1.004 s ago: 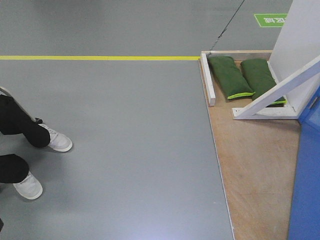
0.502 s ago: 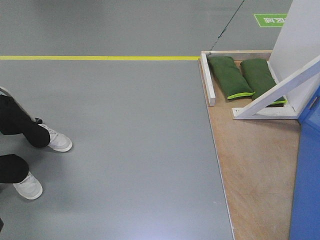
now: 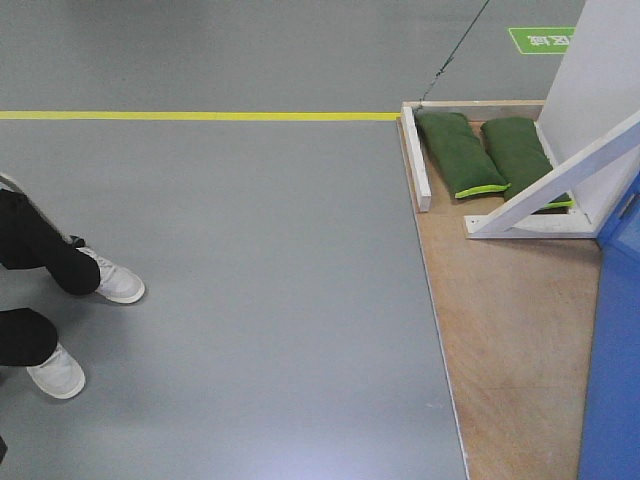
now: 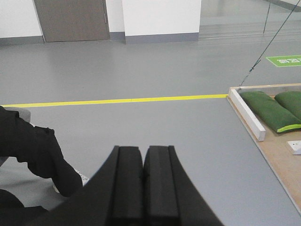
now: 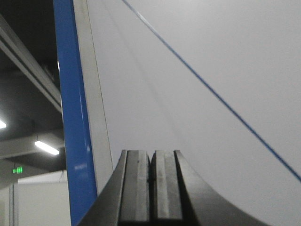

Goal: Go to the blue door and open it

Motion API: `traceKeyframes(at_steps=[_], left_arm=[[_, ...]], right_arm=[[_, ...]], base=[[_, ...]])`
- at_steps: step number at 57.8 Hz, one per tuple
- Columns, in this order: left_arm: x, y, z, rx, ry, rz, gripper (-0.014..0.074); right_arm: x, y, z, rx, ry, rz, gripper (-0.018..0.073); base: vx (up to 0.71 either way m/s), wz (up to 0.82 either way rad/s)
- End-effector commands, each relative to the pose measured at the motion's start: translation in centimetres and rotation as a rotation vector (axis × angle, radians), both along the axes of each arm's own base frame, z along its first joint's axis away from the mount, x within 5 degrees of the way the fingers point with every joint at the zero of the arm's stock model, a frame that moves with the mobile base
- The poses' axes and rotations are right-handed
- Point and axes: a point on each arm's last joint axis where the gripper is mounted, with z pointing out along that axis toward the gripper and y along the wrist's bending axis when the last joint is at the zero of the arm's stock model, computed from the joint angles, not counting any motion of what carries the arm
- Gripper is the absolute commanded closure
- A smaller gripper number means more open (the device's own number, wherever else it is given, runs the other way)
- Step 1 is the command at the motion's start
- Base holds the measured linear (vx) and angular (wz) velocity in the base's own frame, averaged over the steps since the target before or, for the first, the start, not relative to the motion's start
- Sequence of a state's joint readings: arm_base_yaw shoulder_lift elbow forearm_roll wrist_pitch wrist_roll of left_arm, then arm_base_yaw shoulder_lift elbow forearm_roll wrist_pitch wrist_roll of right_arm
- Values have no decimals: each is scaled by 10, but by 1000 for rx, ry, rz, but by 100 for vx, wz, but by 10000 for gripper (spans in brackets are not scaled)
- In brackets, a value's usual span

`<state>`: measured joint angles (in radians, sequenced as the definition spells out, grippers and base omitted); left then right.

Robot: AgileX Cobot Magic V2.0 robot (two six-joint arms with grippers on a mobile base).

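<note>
Grey floor [image 4: 141,80] lies ahead of the left gripper [image 4: 143,150], closed and empty. The right wrist view adds the blue door [image 5: 75,117], left of the right gripper [image 5: 151,153], closed too.

Even overhead light, soft glare on the grey floor [image 3: 250,330]; right wrist view dim, slightly blurred.

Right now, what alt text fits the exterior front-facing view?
The blue door fills the lower right edge, over a plywood platform with two green sandbags by a white frame brace. A person's white sneakers rest on grey floor at left.
</note>
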<state>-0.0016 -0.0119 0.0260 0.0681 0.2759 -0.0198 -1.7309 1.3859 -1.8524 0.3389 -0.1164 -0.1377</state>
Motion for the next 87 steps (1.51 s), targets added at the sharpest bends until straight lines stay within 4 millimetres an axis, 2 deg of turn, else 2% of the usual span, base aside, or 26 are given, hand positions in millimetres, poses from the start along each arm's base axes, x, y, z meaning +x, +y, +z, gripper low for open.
traceKeyframes(at_steps=[1,7,15,30,37,44,61,73,87], left_arm=[[-1,-1,17,-9,-124,-11,524],[-1,-1,17,-9,-124,-11,524],[-1,-1,17,-9,-124,-11,524],[-1,-1,17,-9,-124,-11,524],[-1,-1,17,-9,-124,-11,524],[-1,-1,17,-9,-124,-11,524],[-1,-1,17,-9,-124,-11,524],[-1,-1,17,-9,-124,-11,524],[-1,-1,17,-9,-124,-11,524]], right_arm=[[-2,-5,1,6,51,-38,547],[-2,-25,-11,77,66,-35,547],[18,-42,-21,118,69,44,547],[75,-41,-21,113,125,206,547],[92,-38,-20,107,126,265,547],[101,-36,-21,129,109,317,547],[107,-27,-28,300,21,463,547],[109,-13,-25,347,-36,555,547],[125,4,-22,374,-30,652,547]], base=[[0,0],[0,0],[0,0],[0,0],[0,0],[0,0],[0,0],[0,0],[0,0]])
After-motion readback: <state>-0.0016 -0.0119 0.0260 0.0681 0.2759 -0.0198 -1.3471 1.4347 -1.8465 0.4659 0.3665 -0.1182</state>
